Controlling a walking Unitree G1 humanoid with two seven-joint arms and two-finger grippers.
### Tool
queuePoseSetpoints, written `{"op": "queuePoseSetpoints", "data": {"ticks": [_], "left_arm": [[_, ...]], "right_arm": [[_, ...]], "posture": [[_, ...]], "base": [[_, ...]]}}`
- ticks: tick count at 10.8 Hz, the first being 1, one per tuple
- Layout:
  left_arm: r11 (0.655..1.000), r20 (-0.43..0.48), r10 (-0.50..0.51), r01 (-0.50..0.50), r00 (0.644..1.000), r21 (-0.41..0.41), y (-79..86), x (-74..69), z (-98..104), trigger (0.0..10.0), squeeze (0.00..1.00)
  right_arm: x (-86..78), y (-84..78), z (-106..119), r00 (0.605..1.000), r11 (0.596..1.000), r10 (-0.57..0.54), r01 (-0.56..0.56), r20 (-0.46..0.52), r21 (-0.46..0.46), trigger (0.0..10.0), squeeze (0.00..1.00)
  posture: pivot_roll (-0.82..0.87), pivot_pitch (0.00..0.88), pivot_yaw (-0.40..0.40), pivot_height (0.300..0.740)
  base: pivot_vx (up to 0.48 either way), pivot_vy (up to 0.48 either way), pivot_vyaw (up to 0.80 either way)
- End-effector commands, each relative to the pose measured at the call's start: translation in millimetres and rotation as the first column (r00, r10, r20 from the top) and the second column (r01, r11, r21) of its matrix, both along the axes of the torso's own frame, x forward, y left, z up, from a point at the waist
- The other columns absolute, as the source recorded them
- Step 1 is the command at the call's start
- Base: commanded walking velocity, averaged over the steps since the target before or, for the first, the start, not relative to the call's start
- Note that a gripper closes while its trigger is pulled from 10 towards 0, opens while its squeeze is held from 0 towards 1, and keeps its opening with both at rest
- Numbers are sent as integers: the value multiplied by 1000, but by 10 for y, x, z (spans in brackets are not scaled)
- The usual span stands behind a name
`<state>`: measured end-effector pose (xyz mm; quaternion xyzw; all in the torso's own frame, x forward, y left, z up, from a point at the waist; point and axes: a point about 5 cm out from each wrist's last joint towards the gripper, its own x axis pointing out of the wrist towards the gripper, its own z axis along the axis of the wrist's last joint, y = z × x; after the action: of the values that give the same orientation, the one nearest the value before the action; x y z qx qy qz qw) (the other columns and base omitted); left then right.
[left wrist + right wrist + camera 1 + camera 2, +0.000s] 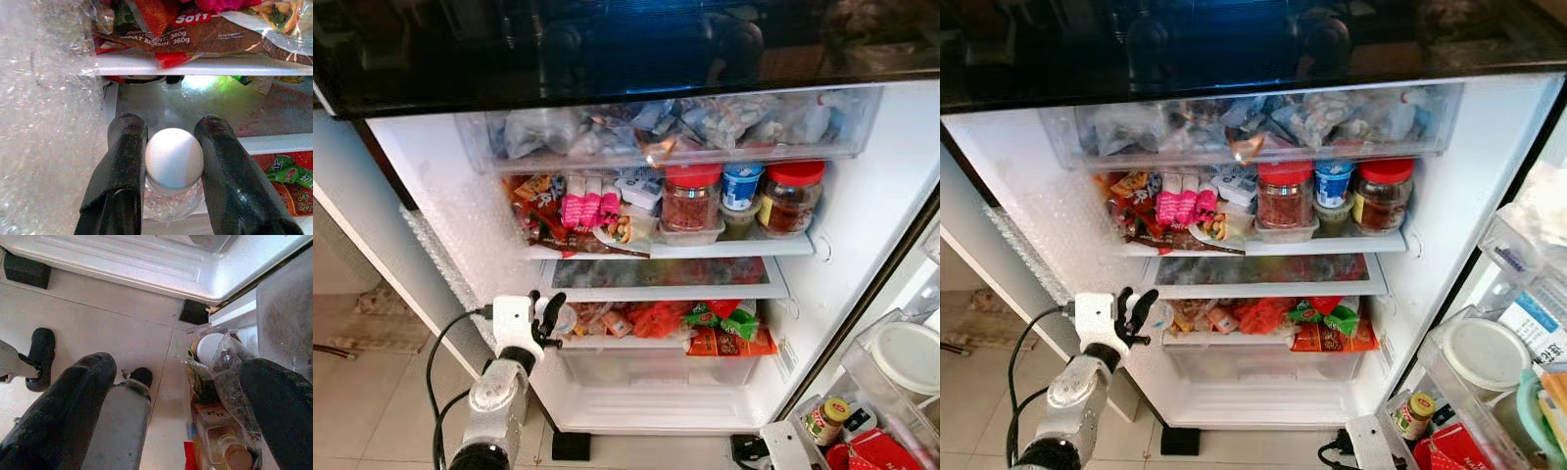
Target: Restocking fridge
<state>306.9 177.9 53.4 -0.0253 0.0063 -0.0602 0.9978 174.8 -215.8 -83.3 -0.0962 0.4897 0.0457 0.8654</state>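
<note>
Eye views: fridge (862,196) open, shelves crowded with packets and jars (691,196). The left gripper (546,321) is raised at the left end of the lower shelf (607,341), with a small clear bottle (564,319) between its fingers. The step looks like placing this bottle; next it needs a push inward to a free spot beside the packets, then release. Left wrist view: fingers (117,171) clamp either side of the bottle's white cap (174,157). Its long axis runs across the fingers, cap end pointing up, clear body below. Right wrist view: the right gripper (181,401) hangs low by the door bins, fingers spread wide, holding nothing, over floor and a bagged jar (210,348).
</note>
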Motion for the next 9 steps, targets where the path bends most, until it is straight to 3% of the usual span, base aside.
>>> {"op": "queuePoseSetpoints", "data": {"ticks": [1, 3, 7, 9], "left_arm": [[1000, -22, 11, -11, 1000, -10, 25, 14, -13, 10000, 0], [1000, -10, 8, -8, 1000, -4, 11, 60, 45, 10000, 0], [999, 1, -46, 46, 999, -30, -59, 126, 113, 10000, 0], [998, 10, -68, 68, 998, -5, -80, 144, 139, 10000, 0]], "right_arm": [[-16, 29, -14, 1000, 1000, 17, -17, -15, 6, 10000, 0], [-15, 32, -13, 1000, 1000, 18, -18, -13, 11, 10000, 0], [-7, 28, -9, 1000, 1000, 13, -12, -10, 12, 10000, 0], [-4, 26, -7, 1000, 1000, 6, -6, -9, 14, 10000, 0]], "posture": [[40, 0, 63, 656], [46, 0, 61, 634], [42, 0, 61, 634], [47, 0, 59, 634]], "base": [[0, 0, 0], [0, 0, 0], [0, 0, 0], [0, 0, 0]]}}
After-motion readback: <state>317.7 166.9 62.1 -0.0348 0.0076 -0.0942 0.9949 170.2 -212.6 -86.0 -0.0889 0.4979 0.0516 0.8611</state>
